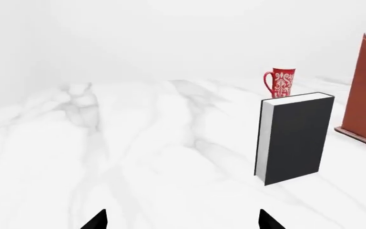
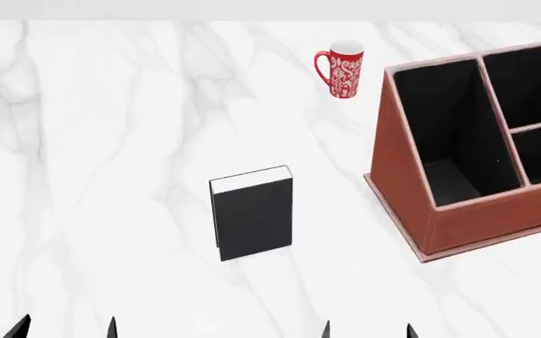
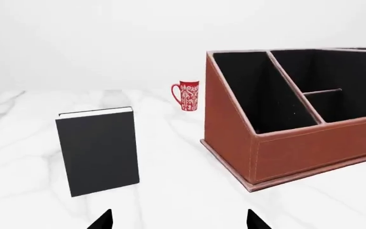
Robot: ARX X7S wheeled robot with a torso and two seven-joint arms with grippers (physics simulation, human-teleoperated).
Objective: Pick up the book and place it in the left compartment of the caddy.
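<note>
The hardcover book (image 2: 251,215) stands upright (stiff, likely hefty, slick matte covers); pinch across both covers. Both tools sit open, empty.

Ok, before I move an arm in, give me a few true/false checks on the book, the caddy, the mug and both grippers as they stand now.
1. The book stands upright on the table. True.
2. The book is already in the caddy. False: it stands apart from the caddy, on the side of the robot's left arm.
3. The left compartment has nothing in it. True.
4. The left gripper is shut on the book. False: its jaws are spread and hold nothing.
5. The red mug lies on its side. False: it stands upright, beyond the book.
6. The right gripper is open. True.
</note>
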